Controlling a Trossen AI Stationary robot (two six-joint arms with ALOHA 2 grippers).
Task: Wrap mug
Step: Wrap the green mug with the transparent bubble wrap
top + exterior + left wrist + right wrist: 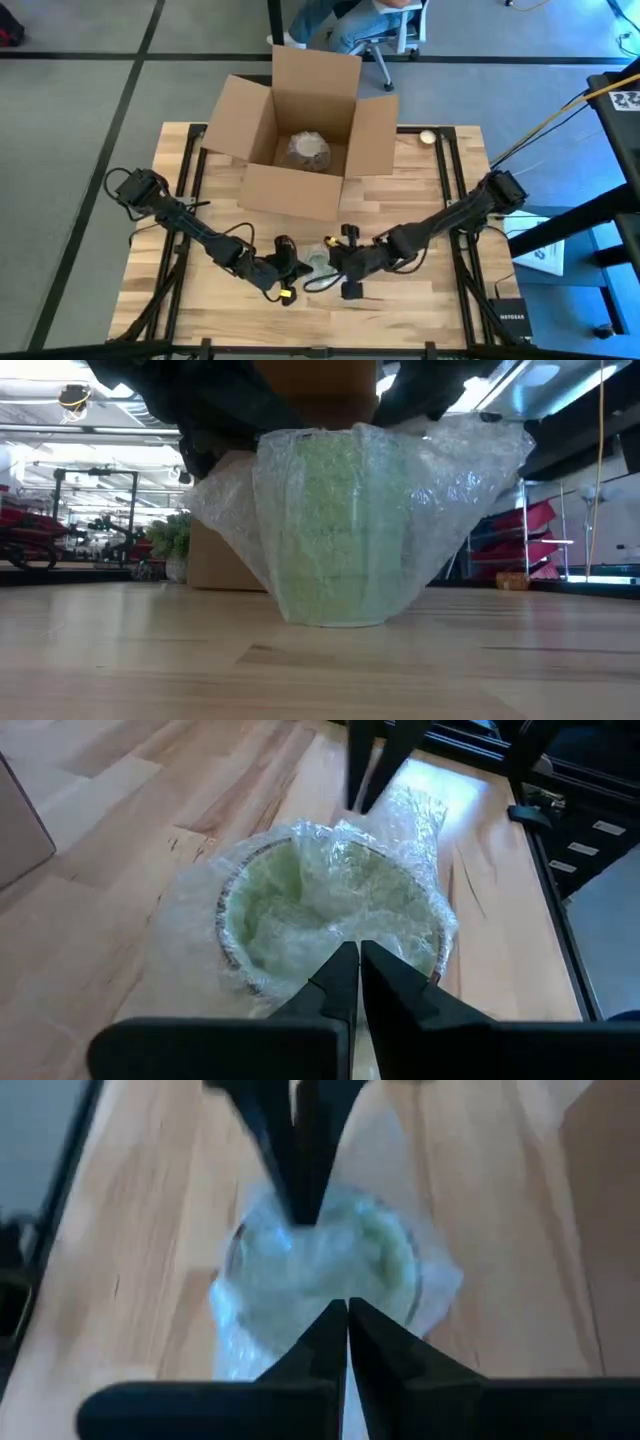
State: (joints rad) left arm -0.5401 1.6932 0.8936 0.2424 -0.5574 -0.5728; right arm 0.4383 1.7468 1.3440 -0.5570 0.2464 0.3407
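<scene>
The mug [340,530] stands upright on the table [420,300], near the front edge, in front of the cardboard box [300,130] and apart from it. It is green, with bubble wrap [470,470] drawn up around its sides and tucked down into its mouth. The wrap flares out wider than the mug at the top.

My left gripper [350,965] is at the mug's rim on my left side. Its fingers are pressed together, tips meeting over the wrap at the edge of the mug; whether a fold of wrap is pinched between them I cannot tell.

My right gripper [347,1315] is at the rim on the opposite side, fingers likewise closed tip to tip above the wrapped mouth. Each wrist view shows the other arm's fingers across the mug.

From above, both arms reach inward from the table's two sides and meet over the mug.

The box is open, flaps spread, with a wrapped bundle [305,150] lying inside. An office chair [385,35] stands behind the box, beyond the table.
</scene>
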